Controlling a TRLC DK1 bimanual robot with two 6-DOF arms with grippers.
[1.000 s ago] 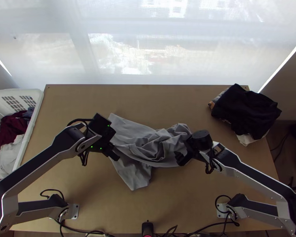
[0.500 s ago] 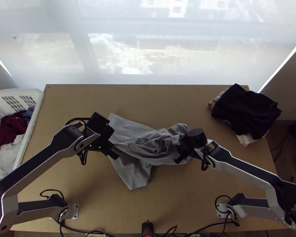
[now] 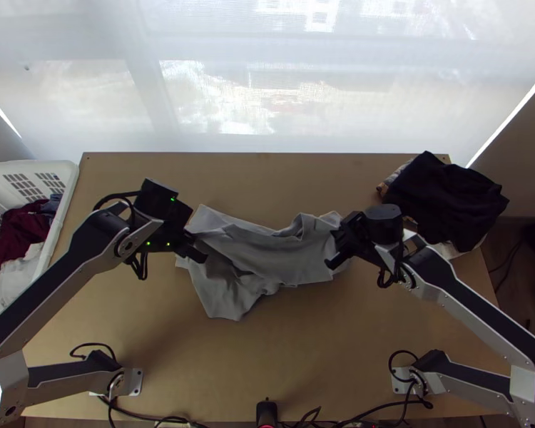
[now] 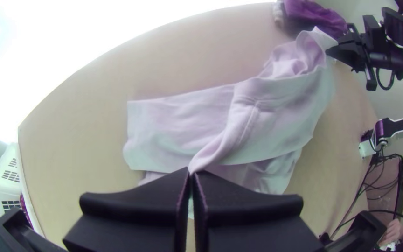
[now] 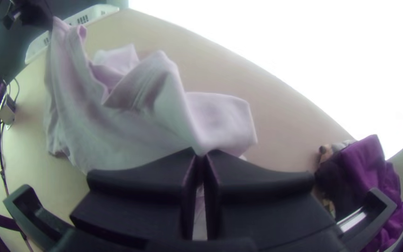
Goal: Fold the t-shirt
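Note:
Stretched between the two grippers is the grey t-shirt (image 3: pixel 267 253), raised at both held places, with folds and its lower part hanging onto the table. My left gripper (image 3: pixel 197 255) is at its left side in the top view; in the left wrist view the left gripper (image 4: pixel 192 175) is shut on a pinched edge of the t-shirt (image 4: pixel 276 107). At the cloth's right side is my right gripper (image 3: pixel 335 250); in the right wrist view the right gripper (image 5: pixel 200 155) is shut on another edge of the t-shirt (image 5: pixel 117 126).
A white basket (image 3: pixel 64 192) with clothes stands at the table's left edge. A pile of dark clothes (image 3: pixel 446 200) lies at the table's back right, near the right arm. The wooden table (image 3: pixel 303 357) shows bare wood in front of the cloth.
Both grippers have moved toward the table's far side. The t-shirt's middle has drawn out flatter and its lower corner has shifted up the picture.

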